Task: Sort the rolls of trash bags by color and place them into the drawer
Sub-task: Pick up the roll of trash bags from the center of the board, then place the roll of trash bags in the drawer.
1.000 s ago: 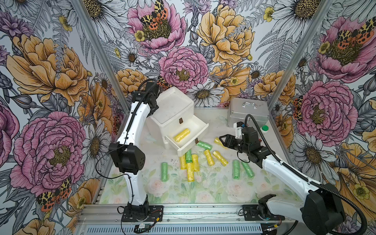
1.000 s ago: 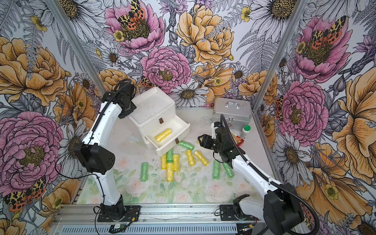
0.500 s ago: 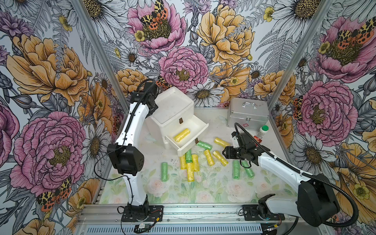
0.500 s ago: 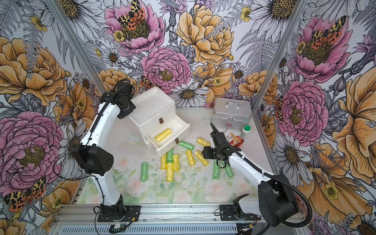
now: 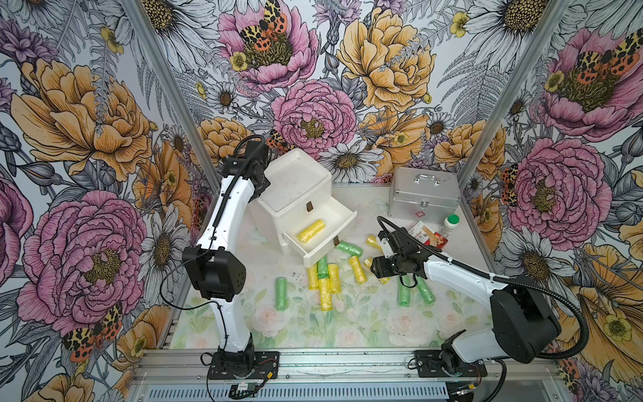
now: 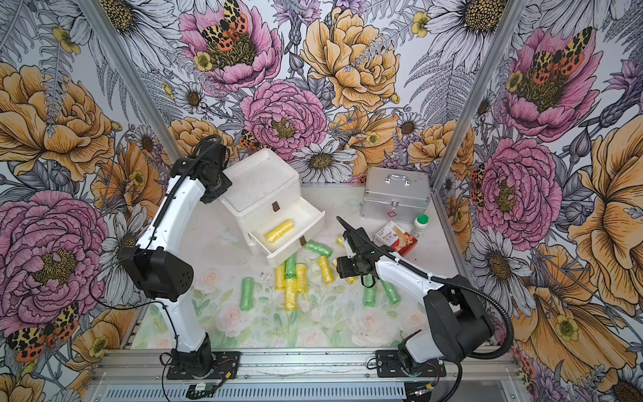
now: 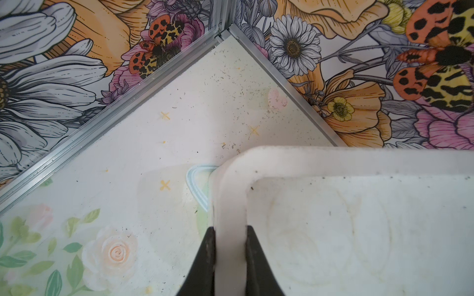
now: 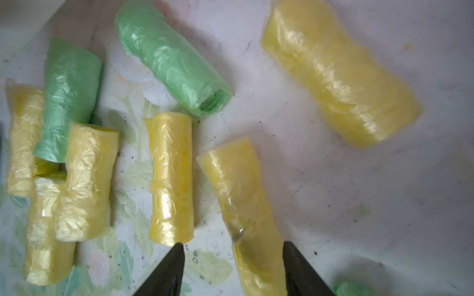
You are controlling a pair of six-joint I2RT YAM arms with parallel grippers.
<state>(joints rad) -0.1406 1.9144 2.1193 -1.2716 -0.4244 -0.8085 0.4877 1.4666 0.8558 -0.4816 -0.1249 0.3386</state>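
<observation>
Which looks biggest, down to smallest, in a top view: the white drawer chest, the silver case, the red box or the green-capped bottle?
1. white drawer chest, counted with its open drawer
2. silver case
3. red box
4. green-capped bottle

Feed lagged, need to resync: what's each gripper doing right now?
Left gripper: shut on the rim of the white drawer chest.
Right gripper: open, jaws straddling a yellow roll, not gripping it.
</observation>
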